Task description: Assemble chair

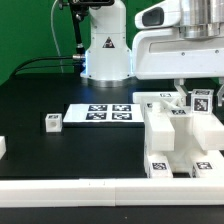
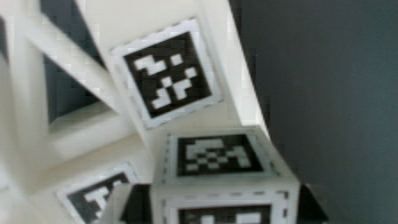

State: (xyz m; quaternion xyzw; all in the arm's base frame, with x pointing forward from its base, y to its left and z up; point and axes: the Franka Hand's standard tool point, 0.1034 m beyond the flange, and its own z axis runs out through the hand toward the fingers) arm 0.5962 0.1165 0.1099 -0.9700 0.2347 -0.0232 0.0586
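Chair (image 1: 178, 135) parts clustered at exterior view's right, partly joined. Loose cube (image 1: 53, 122) left, marker board (image 1: 100, 112) between. Gripper (image 1: 197, 96) over tagged piece (image 1: 201, 101); finger state unclear.

The tabletop (image 1: 40, 95) is black, backed by a green wall (image 1: 25, 25). The chair pieces (image 1: 175, 135) are white plastic, each bearing black-and-white square tags, as does the small white cube (image 1: 53, 122) and the flat white marker board (image 1: 100, 112). Close up, the tags (image 2: 169, 80) show blocky white patterns on black, framed in black.
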